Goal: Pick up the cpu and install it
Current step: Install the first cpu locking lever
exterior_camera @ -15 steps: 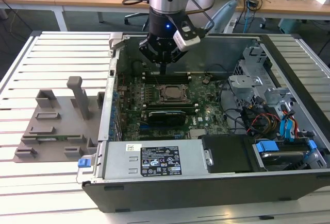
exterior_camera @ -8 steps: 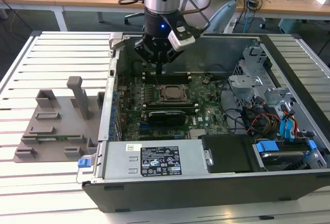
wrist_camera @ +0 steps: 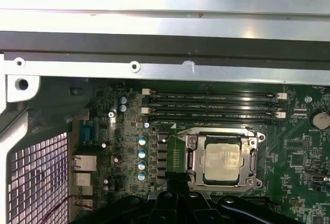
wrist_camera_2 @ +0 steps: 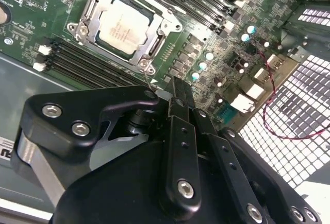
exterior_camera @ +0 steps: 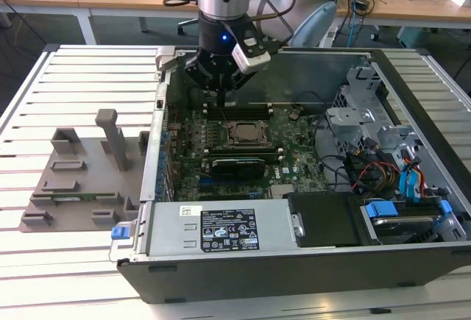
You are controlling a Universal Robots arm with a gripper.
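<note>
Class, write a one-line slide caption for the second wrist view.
Gripper poised above the motherboard, beside the cpu already seated in its socket frame.

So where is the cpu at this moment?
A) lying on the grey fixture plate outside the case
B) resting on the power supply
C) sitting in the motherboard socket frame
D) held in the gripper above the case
C: in both wrist views the cpu lies flat inside the socket frame on the motherboard, apart from the gripper.
</note>
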